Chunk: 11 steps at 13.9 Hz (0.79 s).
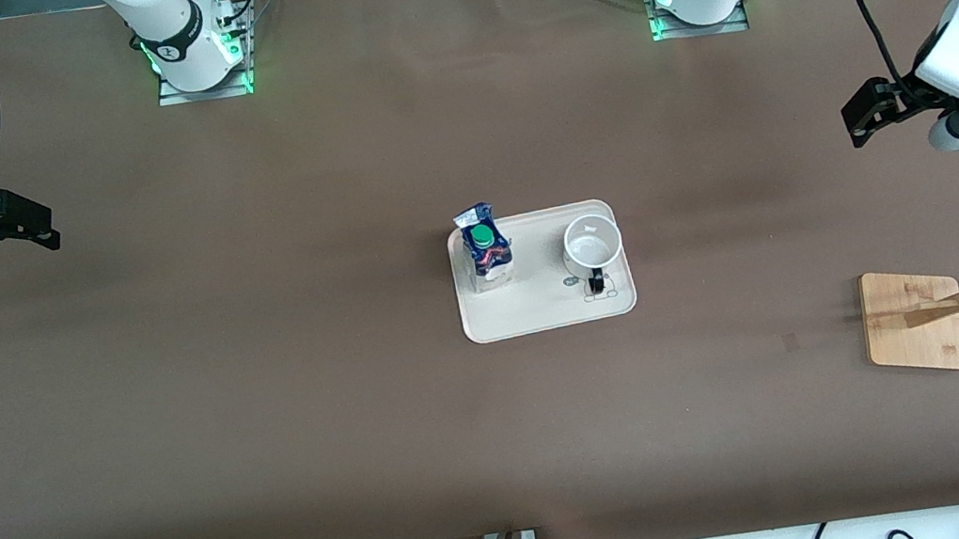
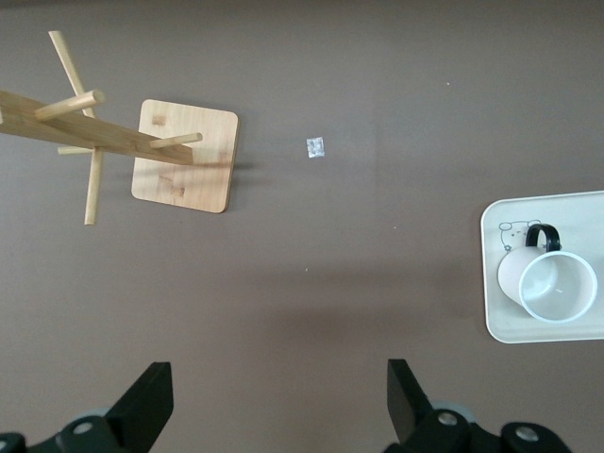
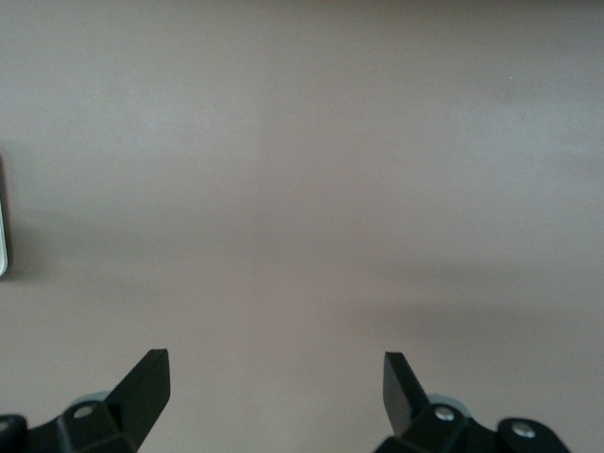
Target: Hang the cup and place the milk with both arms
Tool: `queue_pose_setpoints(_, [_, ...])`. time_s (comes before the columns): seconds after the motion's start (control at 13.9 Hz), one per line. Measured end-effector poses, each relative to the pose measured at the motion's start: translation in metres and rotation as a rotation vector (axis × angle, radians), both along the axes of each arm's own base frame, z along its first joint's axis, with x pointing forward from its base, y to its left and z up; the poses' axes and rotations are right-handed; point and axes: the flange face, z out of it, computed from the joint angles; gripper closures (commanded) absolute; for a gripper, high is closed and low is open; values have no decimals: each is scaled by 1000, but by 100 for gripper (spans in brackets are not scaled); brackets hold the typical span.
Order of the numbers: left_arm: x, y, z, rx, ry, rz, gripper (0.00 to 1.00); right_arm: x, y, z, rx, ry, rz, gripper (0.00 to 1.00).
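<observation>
I am seeing both arms waiting, one at each end of the bench. The left gripper [image 1: 862, 119] is hanging over bare tabletop [image 1: 273, 414] at the left arm's end, its fingers [image 2: 151, 401] spread wide apart and holding nothing. The right gripper [image 1: 26, 223] is hanging over bare tabletop at the right arm's end, its fingers [image 3: 146, 382] likewise parted and holding nothing.

I am watching a cream tray [image 1: 543, 312] sitting near the middle of the bench. The milk [image 1: 486, 252] is standing upright on the tray, at the corner toward the right arm's end and the robot bases' edge. The cup [image 1: 593, 245] is standing upright on the same tray, mouth up, toward the left arm's end, with its black handle pointing toward the front camera's edge. The two are sitting apart from each other.

A wooden rack [image 1: 915, 320] is standing toward the left arm's end, nearer the front camera's edge than the tray, with its pegs bare.
</observation>
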Motion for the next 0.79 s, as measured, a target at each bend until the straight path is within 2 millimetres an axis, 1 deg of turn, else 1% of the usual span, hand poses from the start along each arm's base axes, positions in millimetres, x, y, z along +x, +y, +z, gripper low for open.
queue_pose_setpoints(0.22, [0, 16, -4, -55, 8, 35, 0, 0, 0, 0, 0, 1, 0, 0])
queue_pose_setpoints(0.36, [-2, 21, -8, -64, 17, 43, 0, 0, 0, 0, 0, 1, 0, 0])
queue_pose_setpoints(0.79, [-7, 10, -4, -68, 9, 25, 0, 0, 0, -1, 0, 1, 0, 0])
